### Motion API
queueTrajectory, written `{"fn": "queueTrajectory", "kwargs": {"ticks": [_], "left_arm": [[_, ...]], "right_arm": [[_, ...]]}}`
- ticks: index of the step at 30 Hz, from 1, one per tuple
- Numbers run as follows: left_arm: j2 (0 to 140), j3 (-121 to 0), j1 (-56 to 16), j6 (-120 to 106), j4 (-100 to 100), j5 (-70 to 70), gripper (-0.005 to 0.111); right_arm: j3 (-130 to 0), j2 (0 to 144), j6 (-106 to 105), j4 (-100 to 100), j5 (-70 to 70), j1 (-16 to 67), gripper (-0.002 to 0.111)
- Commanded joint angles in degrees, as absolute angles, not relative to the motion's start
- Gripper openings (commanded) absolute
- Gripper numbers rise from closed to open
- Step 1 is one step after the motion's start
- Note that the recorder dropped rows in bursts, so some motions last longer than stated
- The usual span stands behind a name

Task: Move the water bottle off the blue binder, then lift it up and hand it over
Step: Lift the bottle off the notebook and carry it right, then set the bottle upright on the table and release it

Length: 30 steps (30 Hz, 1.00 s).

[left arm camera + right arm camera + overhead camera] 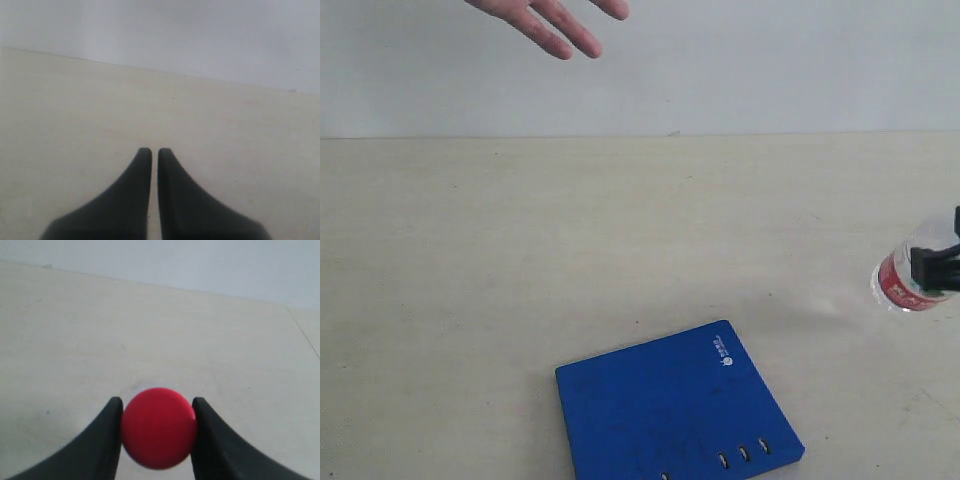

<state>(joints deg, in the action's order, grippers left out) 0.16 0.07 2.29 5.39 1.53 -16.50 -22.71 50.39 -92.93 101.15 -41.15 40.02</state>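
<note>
While in right tool [157, 402], water bottle [898, 284] end-on, cap [157, 436] wristward.

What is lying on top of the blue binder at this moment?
Nothing lies on the blue binder; its near edge is out of frame, so unseen. The water bottle is off it, gripped by the right end effector.

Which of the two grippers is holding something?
The right gripper: its jaws hold the bottle, with the red cap showing between them. The left gripper is shut on nothing.
</note>
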Motion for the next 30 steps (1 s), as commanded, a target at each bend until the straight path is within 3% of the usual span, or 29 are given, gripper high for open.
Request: {"fn": "queueTrajectory", "kwargs": {"ticks": [1,18,21,26,30], "left_arm": [[0.00,0.00,2.14,5.92,1.94,-16.36,0.005],[0.00,0.00,2.14,5.92,1.94,-16.23,0.005],[0.00,0.00,2.14,5.92,1.94,-16.23,0.005],[0.00,0.00,2.14,5.92,1.94,-16.23,0.005],[0.00,0.00,2.14,5.92,1.94,-16.23,0.005]], "right_arm": [[-20.74,49.86,-91.64,99.95,-40.69,39.85,0.000],[-20.74,49.86,-91.89,99.95,-38.32,39.85,0.000],[-20.74,49.86,-91.97,99.95,-38.89,39.85,0.012],[-20.74,49.86,-91.97,99.95,-41.25,39.85,0.043],[-20.74,49.86,-91.97,99.95,-42.98,39.85,0.043]]}}
